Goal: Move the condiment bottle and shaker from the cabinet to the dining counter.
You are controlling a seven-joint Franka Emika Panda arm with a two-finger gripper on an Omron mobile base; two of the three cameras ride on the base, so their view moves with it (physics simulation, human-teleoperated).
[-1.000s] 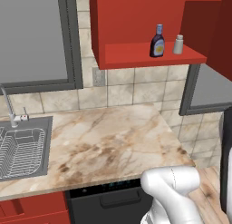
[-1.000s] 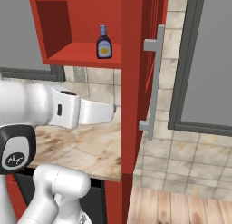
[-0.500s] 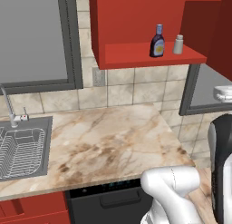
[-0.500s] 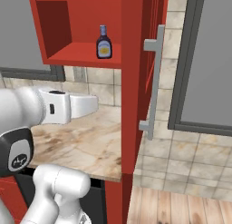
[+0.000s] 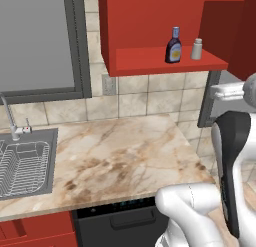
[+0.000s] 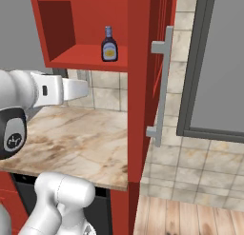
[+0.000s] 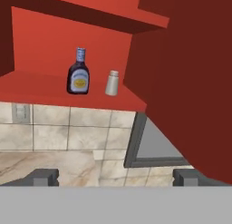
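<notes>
The red wall cabinet (image 5: 165, 61) stands open, its door (image 6: 143, 86) swung out edge-on with the silver bar handle (image 6: 162, 86) facing the room. On its shelf the dark condiment bottle (image 5: 173, 45) stands upright, also seen as the bottle (image 6: 109, 44) and the bottle (image 7: 78, 78). The grey shaker (image 5: 197, 49) stands just to its right, apart from it, and shows again as the shaker (image 7: 112, 83). My gripper (image 7: 115, 177) is open with nothing in it, below and well short of the shelf. The dining counter is out of view.
Beneath the cabinet lies a marble worktop (image 5: 120, 156) with a sink and dish rack (image 5: 25, 166) at its left. The open door (image 7: 195, 82) crowds the right of the hand view. A dark-framed window (image 6: 219, 63) lies beyond the door, over wooden floor (image 6: 190, 215).
My arm has swung: its forearm pulled back left and up in the right base view, and a dark link rose at the right of the left base view. Bottle and shaker have not moved.
</notes>
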